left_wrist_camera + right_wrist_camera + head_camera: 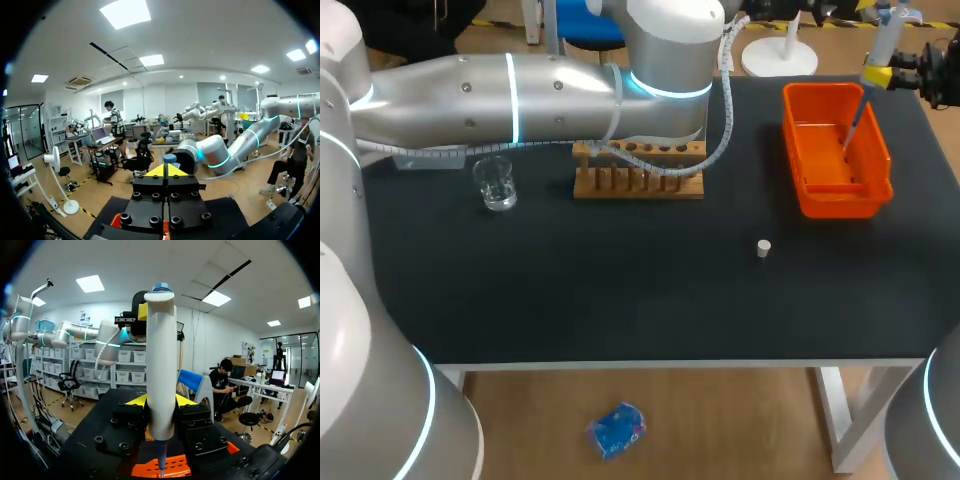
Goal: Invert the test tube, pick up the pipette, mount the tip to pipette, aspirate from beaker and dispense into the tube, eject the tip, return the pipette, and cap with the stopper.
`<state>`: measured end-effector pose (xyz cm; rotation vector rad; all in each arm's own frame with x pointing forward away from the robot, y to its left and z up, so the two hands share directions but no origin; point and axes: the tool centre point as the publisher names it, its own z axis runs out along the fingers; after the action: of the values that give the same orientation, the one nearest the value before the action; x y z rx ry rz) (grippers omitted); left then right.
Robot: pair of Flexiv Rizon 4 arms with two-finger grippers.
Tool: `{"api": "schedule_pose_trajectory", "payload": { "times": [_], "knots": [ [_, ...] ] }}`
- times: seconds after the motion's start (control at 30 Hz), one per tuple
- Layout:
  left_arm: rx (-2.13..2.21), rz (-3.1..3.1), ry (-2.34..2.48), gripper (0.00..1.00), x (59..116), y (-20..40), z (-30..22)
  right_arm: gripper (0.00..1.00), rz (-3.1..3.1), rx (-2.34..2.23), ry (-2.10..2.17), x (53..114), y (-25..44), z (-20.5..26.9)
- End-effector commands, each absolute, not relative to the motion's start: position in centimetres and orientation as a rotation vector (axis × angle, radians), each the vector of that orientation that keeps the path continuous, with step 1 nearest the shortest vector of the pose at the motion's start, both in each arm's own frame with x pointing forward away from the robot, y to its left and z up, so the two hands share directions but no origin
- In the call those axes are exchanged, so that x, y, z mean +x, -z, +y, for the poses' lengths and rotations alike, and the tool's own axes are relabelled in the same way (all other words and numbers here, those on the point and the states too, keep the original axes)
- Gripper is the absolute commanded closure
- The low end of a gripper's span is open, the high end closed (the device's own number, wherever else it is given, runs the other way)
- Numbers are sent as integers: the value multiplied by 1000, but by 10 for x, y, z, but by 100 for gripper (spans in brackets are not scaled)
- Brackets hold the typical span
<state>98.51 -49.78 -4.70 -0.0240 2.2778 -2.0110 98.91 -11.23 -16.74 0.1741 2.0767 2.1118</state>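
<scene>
The right gripper [161,400] is clenched on the white plastic pipette with a blue button on top [161,365], one yellow-tipped finger on each side of its body. It holds the pipette nearly upright. In the head view this gripper is at the far right of the black table [620,300], above the far end of the orange plastic bin [800,150]. The pipette's thin lower end points down into that bin. The left gripper [165,171] has its two yellow tips pressed together with nothing between them. The pipette's blue button shows just past those tips. In the right wrist view the left gripper is close beside the head of the pipette; I cannot tell whether it touches. The left arm [520,90] stretches from the left across the far side of the table. Below it, at the far middle, stands the wooden test tube rack [638,180]. The small clear glass beaker [497,185] stands to the rack's left. The little white stopper [764,248] lies alone, nearer than the rack and left of the bin.
</scene>
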Motion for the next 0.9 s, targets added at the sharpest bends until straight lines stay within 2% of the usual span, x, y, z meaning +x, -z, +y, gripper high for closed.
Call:
{"api": "schedule_pose_trajectory", "payload": {
  "times": [0.03, 0.9],
  "knots": [
    [-26, 2233, 2052, 100, 984, 50, -499, 100, 2078, 175, -2109, 988, 167, -112],
    [-12, 2214, 2184, 100, 991, 64, -517, 100, 2078, 175, -2109, 988, 167, -112]
  ]
}}
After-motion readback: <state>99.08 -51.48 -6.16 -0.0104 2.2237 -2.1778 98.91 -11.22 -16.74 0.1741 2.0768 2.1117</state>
